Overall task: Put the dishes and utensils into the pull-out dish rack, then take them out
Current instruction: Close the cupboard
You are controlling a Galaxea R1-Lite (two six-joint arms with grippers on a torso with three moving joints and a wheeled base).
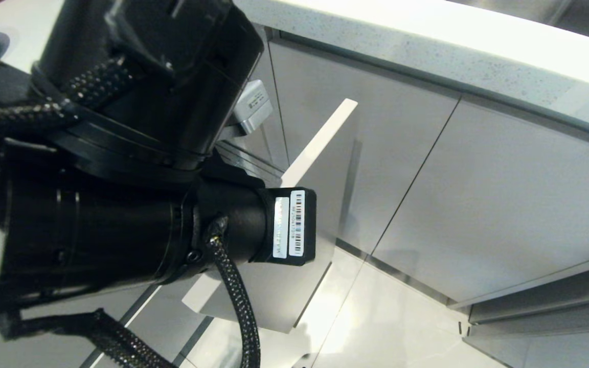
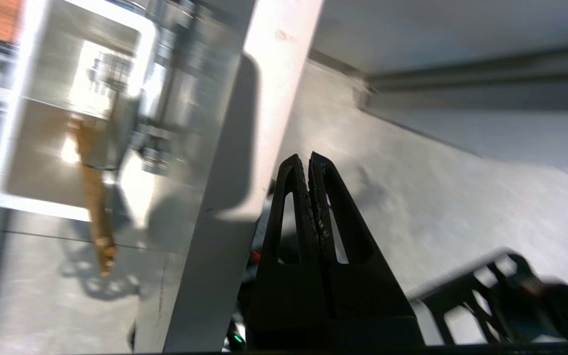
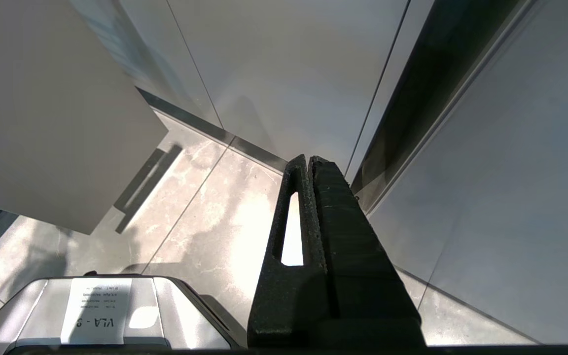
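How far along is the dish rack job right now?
Done: the pull-out dish rack stands pulled out from the cabinets, its pale front panel edge-on. In hand: nothing; the left gripper is shut and empty beside that panel, the right gripper is shut, pointing at the floor. Left: whether dishes are loaded cannot be told; the rack's inside is hidden or blurred.

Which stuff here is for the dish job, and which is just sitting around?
For the job: dish rack's front panel, pulled out; left end effector, shut, near it.
Just around: right end effector, shut, parked; countertop; cabinet doors; floor.
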